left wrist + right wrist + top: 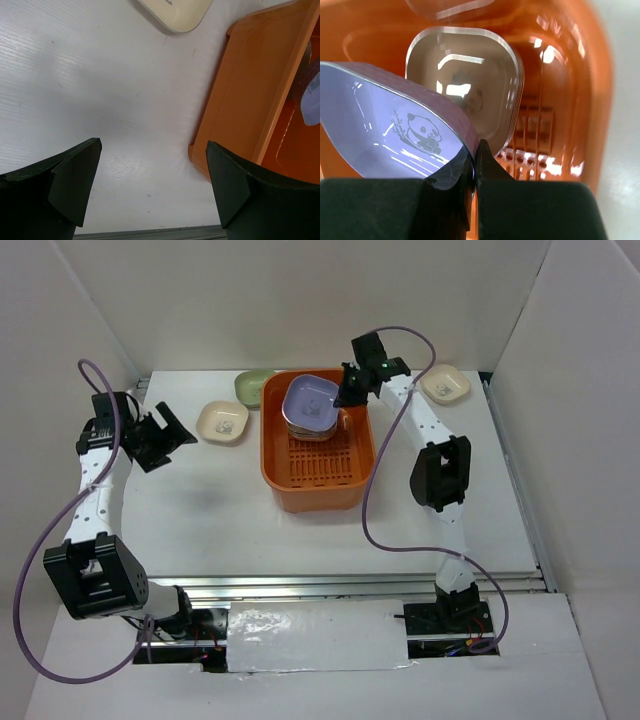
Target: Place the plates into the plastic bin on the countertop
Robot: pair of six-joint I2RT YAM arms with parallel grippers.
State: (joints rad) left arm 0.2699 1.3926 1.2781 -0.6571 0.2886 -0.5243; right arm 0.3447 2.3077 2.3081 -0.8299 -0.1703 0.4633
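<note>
Plastic bin: orange, sitting mid-countertop, its long axis running away from the arm bases.

Stack of plates: resting in the bin's far half, with the slotted floor nearer the arms showing bare.

Purple plate: panda print, hanging tilted directly over the stack. The right gripper is pinching one rim. I'm judging that only a short lowering and a release are remaining.

Loose plates: three are lying on the countertop outside the bin.
- Cream plate: lying between the left gripper and the bin's left wall.
- Green plate: peeking from behind the bin's far left corner.
- Second cream plate: lying right of the bin, nearer the right arm.

Left gripper: standing wide, carrying nothing and facing the cream plate. It is looking like the nearer hand for that one.
</note>
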